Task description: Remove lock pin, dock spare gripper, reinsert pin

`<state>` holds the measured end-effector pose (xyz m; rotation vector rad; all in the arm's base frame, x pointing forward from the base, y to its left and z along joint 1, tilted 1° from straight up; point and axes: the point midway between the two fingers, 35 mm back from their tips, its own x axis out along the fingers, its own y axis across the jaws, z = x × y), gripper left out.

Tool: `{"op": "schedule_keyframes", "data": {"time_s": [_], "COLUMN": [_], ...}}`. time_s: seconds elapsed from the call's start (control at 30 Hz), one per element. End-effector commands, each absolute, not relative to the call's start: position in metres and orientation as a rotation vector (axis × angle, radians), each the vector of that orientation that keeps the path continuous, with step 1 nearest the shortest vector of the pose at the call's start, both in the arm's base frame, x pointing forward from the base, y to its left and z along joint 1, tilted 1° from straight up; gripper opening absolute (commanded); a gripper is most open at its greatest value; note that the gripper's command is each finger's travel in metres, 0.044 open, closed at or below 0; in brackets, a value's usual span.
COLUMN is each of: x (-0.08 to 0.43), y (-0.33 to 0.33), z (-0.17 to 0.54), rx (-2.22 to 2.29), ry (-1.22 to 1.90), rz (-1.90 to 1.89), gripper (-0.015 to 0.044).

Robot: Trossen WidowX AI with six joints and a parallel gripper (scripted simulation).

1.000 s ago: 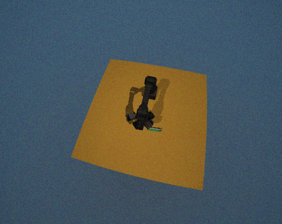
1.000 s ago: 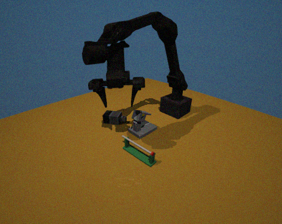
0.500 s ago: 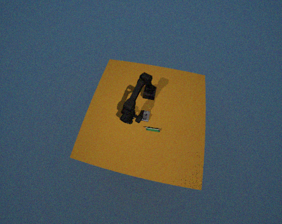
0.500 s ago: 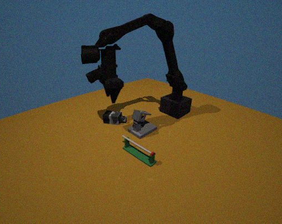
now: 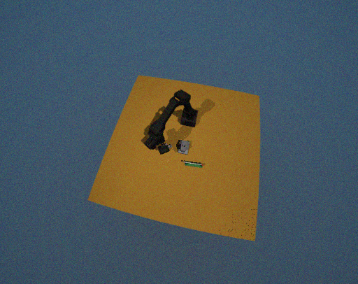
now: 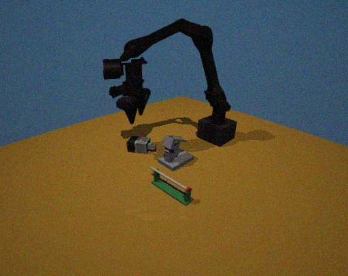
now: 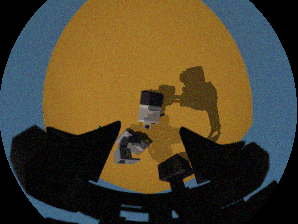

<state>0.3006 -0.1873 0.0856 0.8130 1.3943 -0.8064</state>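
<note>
The mount (image 5: 183, 147) (image 6: 182, 159) (image 7: 135, 142) has a grey base plate and a raised, tilted socket; no pin shows through it. The white lock pin (image 6: 170, 178) with a red head lies along the green rack (image 5: 194, 166) (image 6: 170, 192), in front of the mount. The spare gripper (image 5: 163, 149) (image 6: 141, 145) (image 7: 150, 111), a black and light grey block, lies on the table beside the mount, its small spigot towards the mount side. My gripper (image 6: 136, 118) (image 7: 151, 127) is open and empty, pointing down above the spare gripper, not touching it.
The arm's base (image 5: 189, 118) (image 6: 217, 130) (image 7: 175, 168) stands behind the mount. The arm arches high from it, and its shadow falls on the orange table (image 5: 130, 182) (image 6: 75, 211) (image 7: 100, 65). The rack is outside the wrist view.
</note>
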Motion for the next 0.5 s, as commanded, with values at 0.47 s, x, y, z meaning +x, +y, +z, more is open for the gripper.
{"op": "schedule_keyframes", "data": {"time_s": [0.47], "x": [0.300], "y": [-0.187], "z": [0.012], "rx": [0.822], "ry": [1.396], "rz": [-0.821], "gripper": [0.0440]}}
